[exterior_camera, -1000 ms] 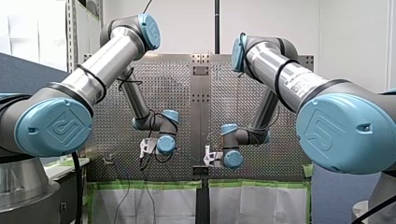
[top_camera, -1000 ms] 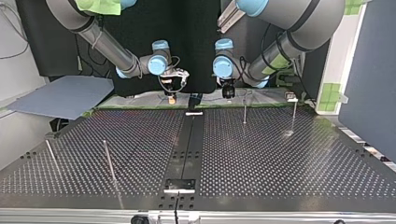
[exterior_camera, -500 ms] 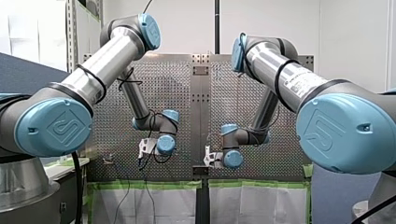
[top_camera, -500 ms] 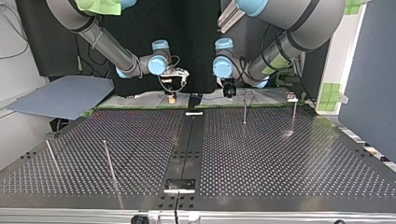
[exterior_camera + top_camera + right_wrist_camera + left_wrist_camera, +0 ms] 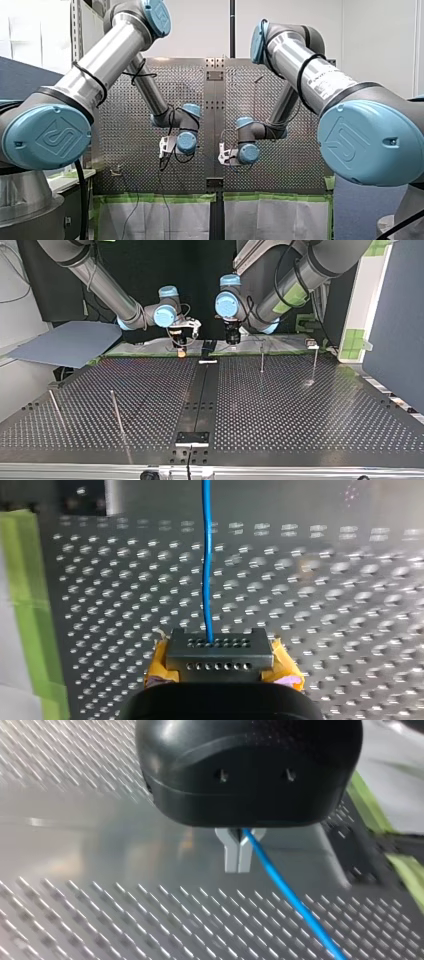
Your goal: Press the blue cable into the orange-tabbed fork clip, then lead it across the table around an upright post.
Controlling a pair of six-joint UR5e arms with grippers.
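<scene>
In the left wrist view my black left gripper (image 5: 238,862) has its metal fingers shut on the blue cable (image 5: 290,900), which runs slanting away over the perforated table. My right gripper (image 5: 216,639), with yellow pads, is shut on the same blue cable (image 5: 207,555), which leads straight ahead of it. In the top view both grippers hang side by side over the table's far edge, my left gripper (image 5: 231,338) right of my right gripper (image 5: 181,347). Two upright posts (image 5: 261,360) (image 5: 315,362) stand at the right. I cannot make out an orange-tabbed clip.
Two more thin posts (image 5: 116,412) (image 5: 54,407) lean at the top view's near left. A small white piece (image 5: 207,361) lies on the centre strip, and a small fixture (image 5: 312,345) sits at the far right. Green tape (image 5: 30,605) lines the table's edge.
Both wrists have risen in the front view and drawn closer together. In the top view my left gripper has shifted to the left, toward my right gripper.
</scene>
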